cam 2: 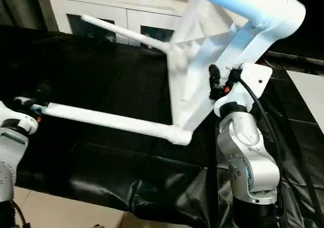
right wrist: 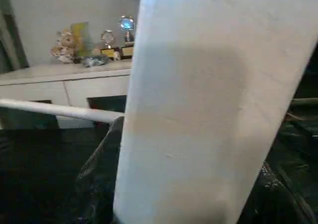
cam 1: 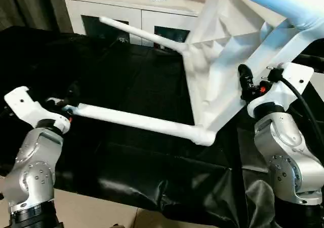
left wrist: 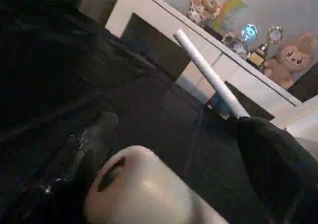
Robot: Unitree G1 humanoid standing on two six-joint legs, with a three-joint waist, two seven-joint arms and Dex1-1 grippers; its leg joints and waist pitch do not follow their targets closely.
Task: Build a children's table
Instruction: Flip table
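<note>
Silver jointed forearms (cam 1: 34,175) with small screws, white wrist housings (black cable on the right one (cam 1: 283,94)).

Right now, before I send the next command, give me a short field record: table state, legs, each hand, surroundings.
table: white top tipped up on its side on the black sheet
legs: at least three fitted; near leg and far leg reach toward the robot's left, another leg rises by the right arm
left hand: at the near leg's free end, fingers apart around its tip
right hand: closed on the table top's edge
behind: white cabinet with trophies and soft toys
</note>
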